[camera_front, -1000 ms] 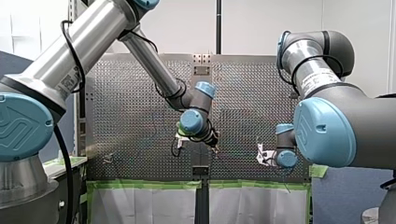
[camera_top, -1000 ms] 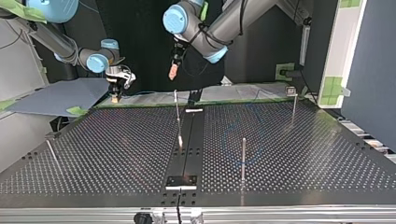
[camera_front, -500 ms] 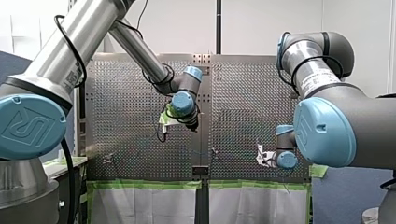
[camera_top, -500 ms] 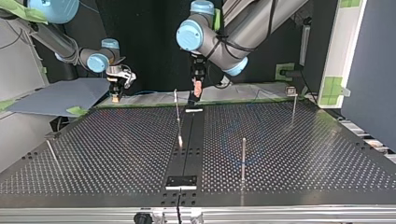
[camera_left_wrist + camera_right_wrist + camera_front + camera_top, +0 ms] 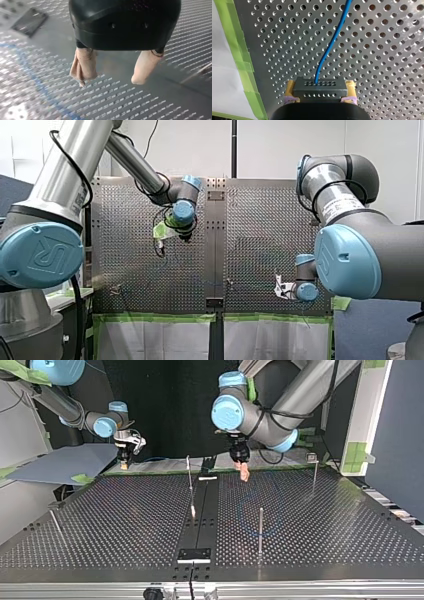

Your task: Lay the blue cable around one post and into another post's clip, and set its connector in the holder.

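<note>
My right gripper (image 5: 319, 86) is shut, its yellow pads clamping a grey connector block (image 5: 319, 90). The blue cable (image 5: 331, 42) leaves the block and runs away over the perforated plate. In the top view this gripper (image 5: 123, 463) hovers at the table's far left edge. My left gripper (image 5: 243, 472) is open and holds nothing, hanging just over the far edge, right of the black centre strip (image 5: 202, 510). Its beige fingers (image 5: 83, 66) stand apart above the plate, with the blue cable (image 5: 30, 72) lying beside them. A faint loop of cable (image 5: 250, 505) lies by the middle post (image 5: 260, 527).
Thin metal posts stand on the table: one near the centre strip (image 5: 189, 480), one at the far right carrying a small square head (image 5: 311, 457), and one at the near left (image 5: 55, 522). A black plate (image 5: 195, 554) sits at the near end of the strip.
My left arm swung from the centre strip toward the top view's right and higher over the table edge; in the front view it rose and moved left. My right arm stayed still.
</note>
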### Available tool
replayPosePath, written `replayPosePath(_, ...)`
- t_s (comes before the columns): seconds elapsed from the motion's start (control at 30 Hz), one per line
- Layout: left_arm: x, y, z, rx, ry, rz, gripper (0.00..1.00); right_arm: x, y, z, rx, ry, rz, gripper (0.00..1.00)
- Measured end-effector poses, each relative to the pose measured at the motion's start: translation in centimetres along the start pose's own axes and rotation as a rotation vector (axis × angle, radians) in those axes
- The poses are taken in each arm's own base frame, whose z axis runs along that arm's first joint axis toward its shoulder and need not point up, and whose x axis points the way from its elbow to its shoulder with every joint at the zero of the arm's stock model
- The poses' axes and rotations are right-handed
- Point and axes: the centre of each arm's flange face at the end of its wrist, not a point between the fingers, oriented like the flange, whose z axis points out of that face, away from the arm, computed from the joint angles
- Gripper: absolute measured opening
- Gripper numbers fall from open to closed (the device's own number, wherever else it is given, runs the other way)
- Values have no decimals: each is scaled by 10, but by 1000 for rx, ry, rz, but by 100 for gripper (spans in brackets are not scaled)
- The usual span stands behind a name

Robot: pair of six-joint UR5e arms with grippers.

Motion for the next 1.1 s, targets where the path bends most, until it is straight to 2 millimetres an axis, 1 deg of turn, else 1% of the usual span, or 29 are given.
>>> replayPosePath(0.13, -24, 10, 5, -26, -38, -61, 100, 0, 0, 0, 0, 2, 1, 0)
replayPosePath(0.2, -32, 12, 5, -31, -52, -84, 100, 0, 0, 0, 1, 3, 3, 0)
replayPosePath(0.4, -59, 16, 0, -28, -94, -163, 100, -1, 0, 0, 1, 4, 4, 0)
replayPosePath(0.67, -101, 17, -17, -1, -163, -296, 100, -2, 0, 0, 2, 2, 5, 0)
replayPosePath(0.93, -141, 20, -29, 44, -245, -423, 100, -3, 0, 0, 2, 0, 5, 0)
replayPosePath(1.1, -162, 20, -37, 94, -270, -486, 100, -5, 0, 0, 2, -1, 5, 0)
